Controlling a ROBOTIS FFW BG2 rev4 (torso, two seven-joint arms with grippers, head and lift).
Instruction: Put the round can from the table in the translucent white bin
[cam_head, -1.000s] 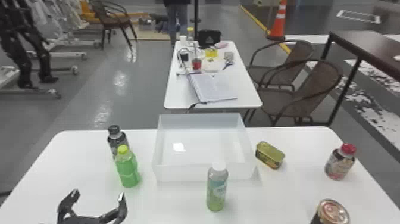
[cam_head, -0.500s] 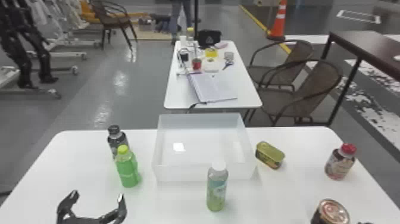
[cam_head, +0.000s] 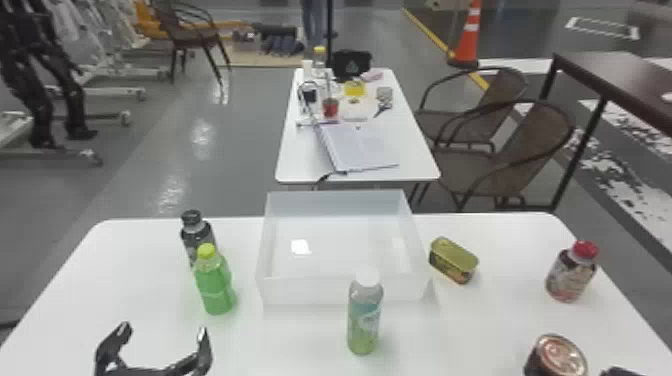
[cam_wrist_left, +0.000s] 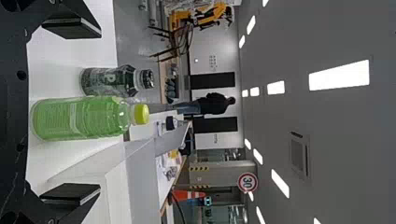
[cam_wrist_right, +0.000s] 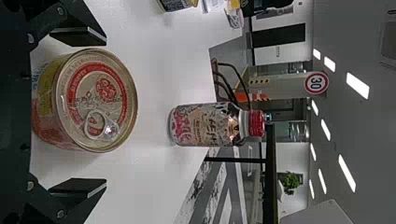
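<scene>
Bare stretches of the white worktop surround the translucent white bin, whose inside is empty. What has changed is at the head view's lower right edge: a tip of the right gripper has come in beside the round can, which hasn't shifted. In the right wrist view its jaws stand apart with the can between them, so the approach looks nearly done and closing seems next. Then comes a lift towards the bin, clear of the oval tin. The left gripper, jaws also apart, waits near the green bottle.
</scene>
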